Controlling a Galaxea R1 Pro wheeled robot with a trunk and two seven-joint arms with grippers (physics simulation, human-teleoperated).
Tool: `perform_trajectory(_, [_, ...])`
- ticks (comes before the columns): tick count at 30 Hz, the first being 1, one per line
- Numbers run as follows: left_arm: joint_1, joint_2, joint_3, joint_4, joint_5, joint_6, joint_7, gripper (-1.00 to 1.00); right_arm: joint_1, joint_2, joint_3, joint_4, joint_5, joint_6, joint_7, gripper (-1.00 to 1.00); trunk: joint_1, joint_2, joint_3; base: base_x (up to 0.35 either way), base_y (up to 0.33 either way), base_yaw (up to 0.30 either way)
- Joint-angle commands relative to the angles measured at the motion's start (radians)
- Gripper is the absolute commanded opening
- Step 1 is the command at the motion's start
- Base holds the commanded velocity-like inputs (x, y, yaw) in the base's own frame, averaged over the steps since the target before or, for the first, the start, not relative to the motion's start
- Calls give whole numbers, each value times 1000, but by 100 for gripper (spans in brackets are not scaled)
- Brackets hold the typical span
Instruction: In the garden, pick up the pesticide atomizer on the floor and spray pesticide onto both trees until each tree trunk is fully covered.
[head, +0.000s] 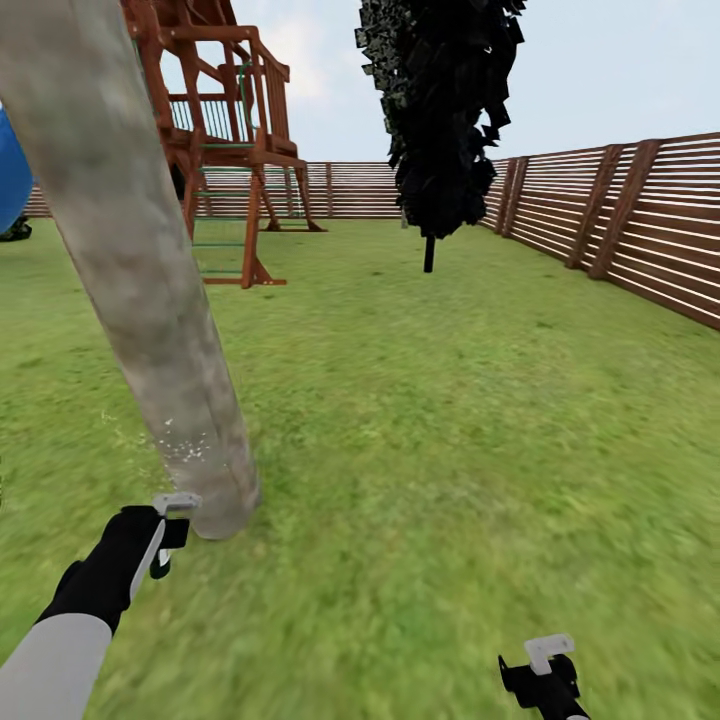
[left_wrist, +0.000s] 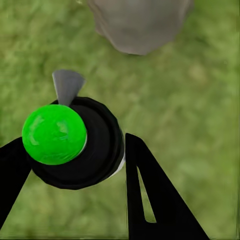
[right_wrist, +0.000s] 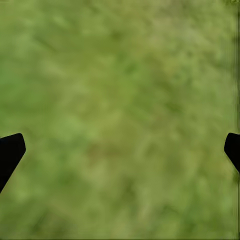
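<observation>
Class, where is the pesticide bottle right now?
The bottle sits clamped in the left gripper, low on the head view's left, beside the base of the tree trunk.

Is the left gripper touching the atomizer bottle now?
Touching: in the left wrist view both black fingers press the sides of the atomizer.

Pesticide atomizer: black round-bodied bottle seen from above in the left wrist view, top cap bright green here, a grey nozzle tab projecting toward the trunk. It sits between the left gripper's black fingers, apparently clamped.

Tree trunk: pale grey-brown, mottled, smooth; leans across the head view's left side, base planted in the grass. A patch of whitish specks low on the trunk, just above the base. Atomizer is near the trunk's foot, not touching. Second tree: cannot tell from these views.

Floor: blurry green lawn.
</observation>
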Motion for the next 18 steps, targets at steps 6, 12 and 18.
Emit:
perform_trajectory(6, [0, -9, 1, 5, -6, 5, 12, -100, 0, 0, 9, 0, -8, -2, -2, 100, 0, 0, -1, 153, -262, 262])
perform_trajectory(12, [0, -27, 1, 5, -2, 4, 15, -100, 0, -1, 7, 0, -8, -2, -2, 100, 0, 0, -1, 174, -243, 185])
perform_trajectory(18, [18, -21, 58, 81, -5, -115, 18, -100, 0, -3, 7, 1, -8, -2, -2, 100, 0, 0, -1, 247, -181, 3])
